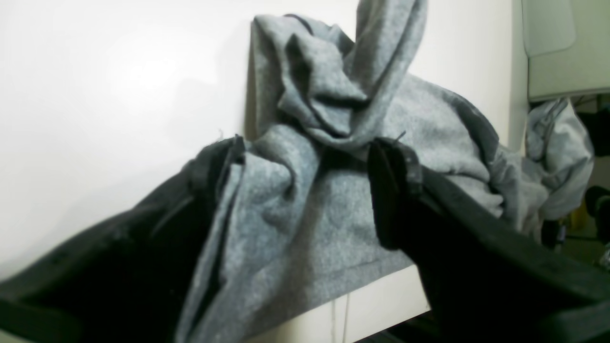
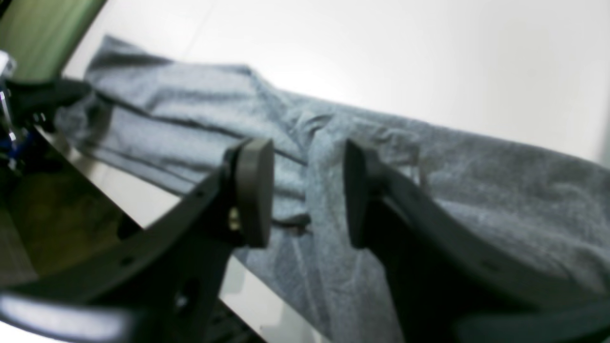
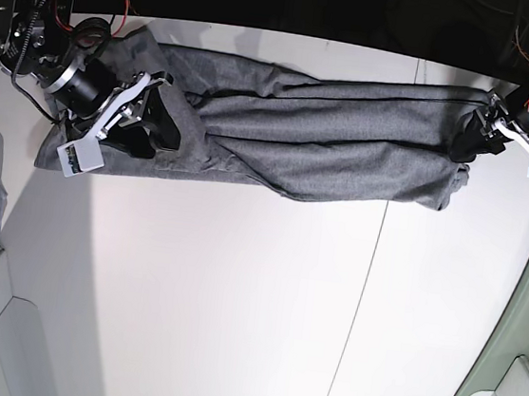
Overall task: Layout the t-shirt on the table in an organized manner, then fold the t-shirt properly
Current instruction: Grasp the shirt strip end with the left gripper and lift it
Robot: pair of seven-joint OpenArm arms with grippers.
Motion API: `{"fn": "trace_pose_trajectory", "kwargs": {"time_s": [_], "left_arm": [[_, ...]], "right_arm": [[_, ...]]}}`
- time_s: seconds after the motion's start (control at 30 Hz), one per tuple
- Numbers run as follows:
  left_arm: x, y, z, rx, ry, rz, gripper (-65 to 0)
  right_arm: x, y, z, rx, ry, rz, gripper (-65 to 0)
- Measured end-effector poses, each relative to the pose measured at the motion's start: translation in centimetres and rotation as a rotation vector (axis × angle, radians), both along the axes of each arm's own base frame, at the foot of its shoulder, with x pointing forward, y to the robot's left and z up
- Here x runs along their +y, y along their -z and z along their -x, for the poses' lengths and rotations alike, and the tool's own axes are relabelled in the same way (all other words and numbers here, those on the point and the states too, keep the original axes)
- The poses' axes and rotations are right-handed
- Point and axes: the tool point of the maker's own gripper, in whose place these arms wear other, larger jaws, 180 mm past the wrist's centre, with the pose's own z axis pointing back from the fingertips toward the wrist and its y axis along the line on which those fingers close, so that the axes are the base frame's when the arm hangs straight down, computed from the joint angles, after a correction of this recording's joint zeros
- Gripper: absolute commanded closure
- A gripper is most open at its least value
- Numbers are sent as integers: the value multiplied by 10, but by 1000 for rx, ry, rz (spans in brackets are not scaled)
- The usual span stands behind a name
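the shirt (image 3: pixel 310 136) lies stretched in a long, rumpled band across the far part of the table (image 3: pixel 235 290), close to its far edge, with creases running along its length. in the base view the table's dark seam (image 3: pixel 360 295) runs from under the shirt toward the near edge.

the left gripper (image 1: pixel 305 157) sits at the end of the shirt on that view's right. its jaws stand wide apart, with bunched cloth lying between them and piled up beyond; the fingers (image 1: pixel 395 162) rest against the fabric but do not pinch it.

the right gripper (image 2: pixel 307 190) is at the shirt's other end, just above the cloth. its jaws are partly apart, pads (image 2: pixel 255 190) facing each other across a clear gap, and the shirt lies flat below them, so nothing is held there.

off the table, beyond the shirt's right-gripper end, a smaller heap of grey cloth (image 1: pixel 557 157) shows in the left wrist view.
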Motion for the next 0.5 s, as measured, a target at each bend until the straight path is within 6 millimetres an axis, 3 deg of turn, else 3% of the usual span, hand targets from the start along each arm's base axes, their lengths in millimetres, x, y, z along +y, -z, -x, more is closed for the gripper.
{"fn": "trace_pose_trajectory", "kwargs": {"time_s": [0.5], "left_arm": [[-39, 4, -40, -61, 117, -91, -421]], "right_arm": [[-2, 4, 1, 4, -5, 32, -244]]}}
